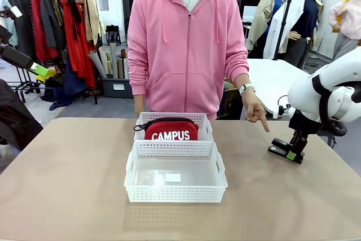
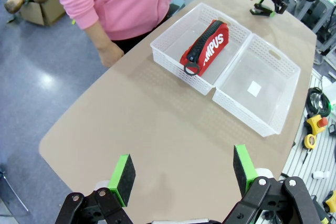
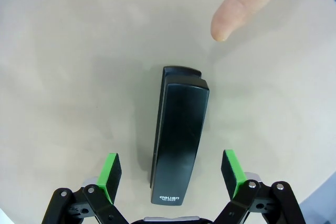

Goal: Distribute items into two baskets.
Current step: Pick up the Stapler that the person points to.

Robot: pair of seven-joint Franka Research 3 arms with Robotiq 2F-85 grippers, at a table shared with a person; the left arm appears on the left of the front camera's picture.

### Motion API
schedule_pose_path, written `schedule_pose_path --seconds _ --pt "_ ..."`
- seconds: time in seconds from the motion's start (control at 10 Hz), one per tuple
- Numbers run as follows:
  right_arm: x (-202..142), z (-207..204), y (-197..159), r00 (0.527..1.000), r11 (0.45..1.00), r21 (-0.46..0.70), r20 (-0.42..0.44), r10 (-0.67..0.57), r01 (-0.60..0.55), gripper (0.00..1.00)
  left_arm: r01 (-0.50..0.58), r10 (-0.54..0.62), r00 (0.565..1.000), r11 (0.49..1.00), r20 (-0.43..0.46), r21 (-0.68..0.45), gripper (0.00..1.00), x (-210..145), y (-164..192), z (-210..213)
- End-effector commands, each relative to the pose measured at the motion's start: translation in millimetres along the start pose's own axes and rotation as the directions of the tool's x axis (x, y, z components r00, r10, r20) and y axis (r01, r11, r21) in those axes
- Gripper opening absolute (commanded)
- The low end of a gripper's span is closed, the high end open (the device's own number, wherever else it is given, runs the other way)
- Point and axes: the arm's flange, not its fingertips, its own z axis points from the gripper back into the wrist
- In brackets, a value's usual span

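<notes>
Right gripper (image 3: 170,167): your fingers stand wide apart, clamped on nothing. The stapler (image 3: 178,135) lies flat on the table (image 1: 67,184), lengthwise in the gap between your two green pads (image 3: 110,174). Its printed end is nearest the wrist and sits roughly midway between them, with bare table on either side. Neither pad touches it. From the front you see the gripper low over the stapler, near the table's right edge and toward the far side. Whether the fingertips reach the tabletop cannot be told.

In the way: the person's hand (image 1: 256,111) hangs over the same patch, index finger (image 3: 236,9) pointing down at the table. The fingertip is just beyond the stapler's far end, apart from it and clear of your pads.

Left gripper (image 2: 184,174): fingers also wide apart, holding nothing, hovering over bare table well away from the baskets.

Baskets: the two stand end to end at the middle of the table, rims touching. The far basket (image 1: 169,117) is close to the far edge in front of the person, and the near basket (image 1: 175,196) is on your side of it. The pouch (image 1: 171,131) lies in the far basket, propped on its long edge, lettering facing you, black strap along its top. The near basket shows a small white label on its bottom. Open table separates the baskets from the stapler, with nothing standing between them.
</notes>
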Motion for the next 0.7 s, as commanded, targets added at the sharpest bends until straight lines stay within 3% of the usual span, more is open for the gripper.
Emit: schedule_pose_path --seconds 0.0,0.3,0.4,0.6 --pt "2.6 -1.4 -6.1 1.000 1.000 -0.001 0.030 0.008 -0.008 1.00 0.001 -0.001 1.000 1.000 0.003 0.003 0.97 0.4 -0.7 0.3" --pt "5.6 -3.5 -7.7 1.000 1.000 -0.011 0.011 -0.001 0.001 1.00 0.001 -0.001 1.000 1.000 0.003 0.003 0.97 0.4 -0.7 0.3" --pt "6.5 -3.5 -7.4 1.000 1.000 -0.009 0.006 -0.002 0.002 0.95 0.001 -0.001 1.000 1.000 0.003 0.003 0.97 0.4 -0.7 0.3" --pt "7.7 -3.7 -7.3 1.000 1.000 -0.007 -0.001 -0.002 0.002 0.56 0.001 -0.001 1.000 1.000 0.003 0.003 0.97 0.4 -0.7 0.3"
